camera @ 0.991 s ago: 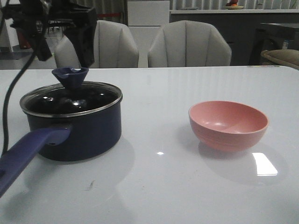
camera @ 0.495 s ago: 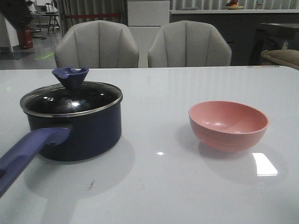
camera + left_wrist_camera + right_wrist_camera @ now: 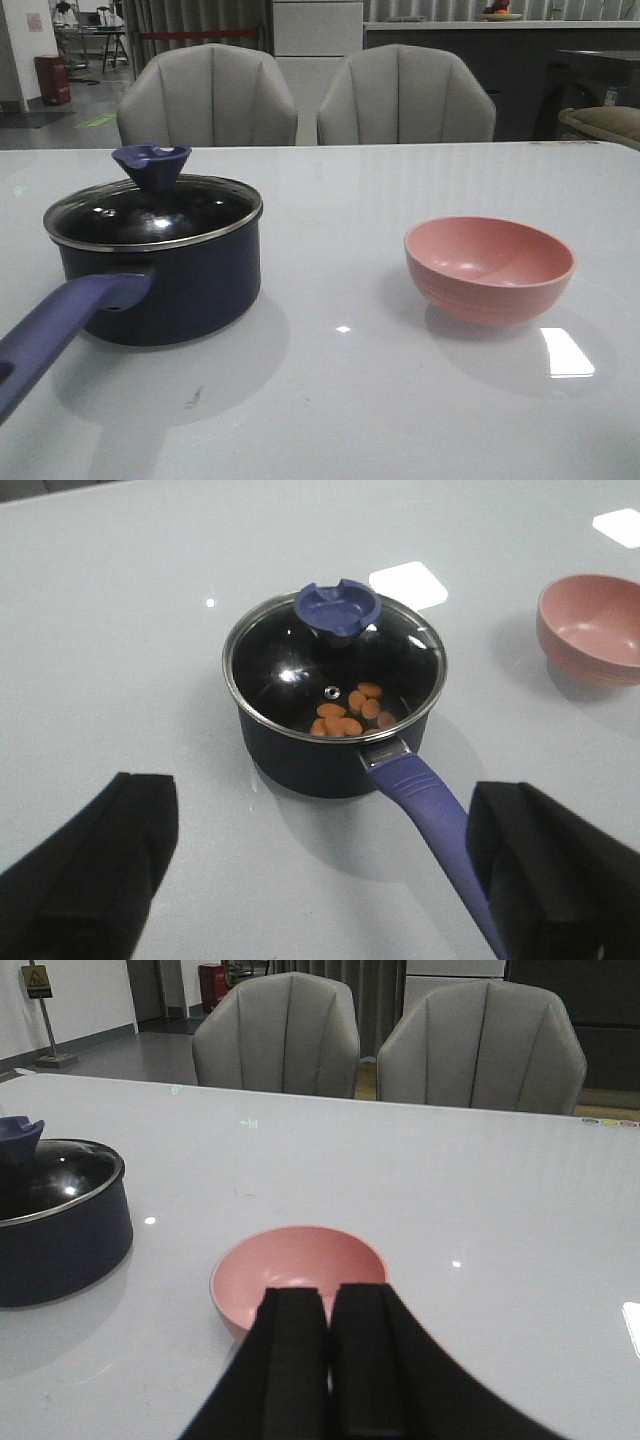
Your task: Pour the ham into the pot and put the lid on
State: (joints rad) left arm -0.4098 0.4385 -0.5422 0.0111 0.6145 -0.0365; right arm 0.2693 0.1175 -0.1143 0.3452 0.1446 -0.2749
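the ham (image 3: 350,713) lies as a small cluster of thin orange slices on the black floor of the pot (image 3: 160,270), seen through the glass from the left wrist view. the lid (image 3: 152,208) sits level on the rim, its metal edge seated all round, dark blue knob (image 3: 151,165) upright. a second ago the left arm hung over the pot at about 11 o'clock in the front view; now it is gone from that view, so the cover has been let go and the task looks complete. pot handle (image 3: 60,325) points toward 7 o'clock. the pink bowl (image 3: 489,267) stands empty, well apart at 3 o'clock. left gripper (image 3: 320,875) is spread wide, holding nothing; right gripper (image 3: 328,1360) is clenched on nothing, hovering near the bowl.
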